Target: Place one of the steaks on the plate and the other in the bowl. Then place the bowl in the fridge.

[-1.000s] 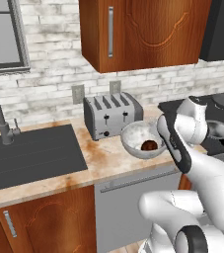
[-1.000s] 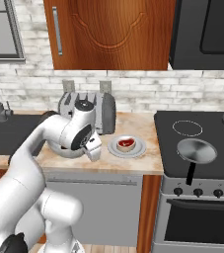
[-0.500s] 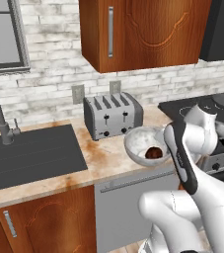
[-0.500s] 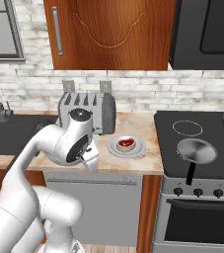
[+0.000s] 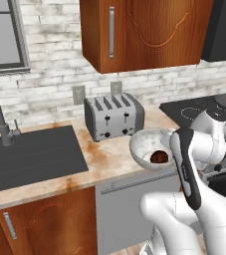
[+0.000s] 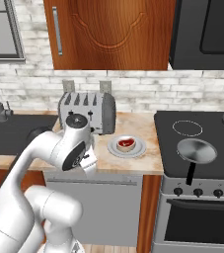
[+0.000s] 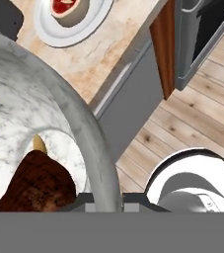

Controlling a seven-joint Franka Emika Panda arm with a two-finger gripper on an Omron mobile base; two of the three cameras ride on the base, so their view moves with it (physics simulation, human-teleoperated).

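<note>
Claw (image 7: pixel 103 200) clamped on the bowl (image 5: pixel 152 147) rim, brown steak (image 5: pixel 160 156) inside, lifted past the desk (image 5: pixel 104 159) edge for the fridge; red steak (image 6: pixel 126 144) on plate (image 6: pixel 127 147).

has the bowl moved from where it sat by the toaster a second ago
Yes. The bowl, brown steak inside, has come away from the toaster, out past the counter's front edge, toward the robot.

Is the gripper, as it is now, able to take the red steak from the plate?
Probably not. The gripper is shut on the rim of the bowl, which holds the dark brown steak. The red steak lies uncovered on the plate.
</note>
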